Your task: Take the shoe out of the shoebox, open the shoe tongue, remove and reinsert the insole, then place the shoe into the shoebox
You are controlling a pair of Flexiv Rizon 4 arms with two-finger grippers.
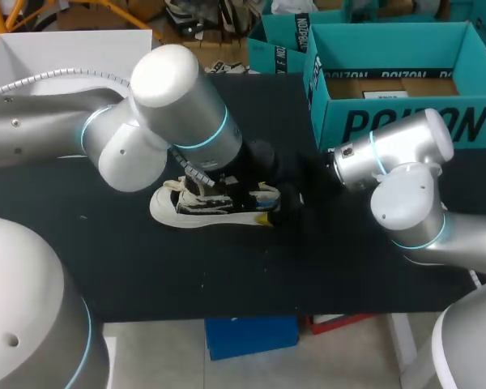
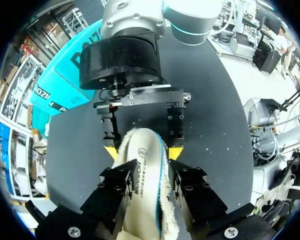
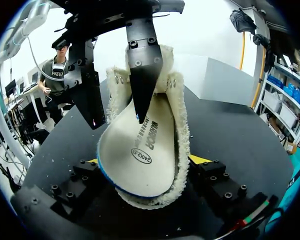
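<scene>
- Left gripper (image 2: 143, 152) up close in the left wrist view: black bolted fingers (image 2: 115, 192) part open over the insole (image 2: 140, 175). The insole has a smooth cream face and a blue edge, and its near end runs out of view.
- Right gripper (image 2: 142, 142) meets it head-on at twelve o'clock.
- Right wrist view: the yellow tips stand wide, pressing both sides of the fleecy shoe around the cupped insole. A pointed black finger of the left gripper covers part of its face.
- Head view: both grippers are lost in shadow over the black-and-white shoe (image 1: 215, 203), which lies on the black table (image 1: 186, 267). The teal cardboard shoebox (image 1: 405, 121) sits at the shoe's two o'clock, apart.
</scene>
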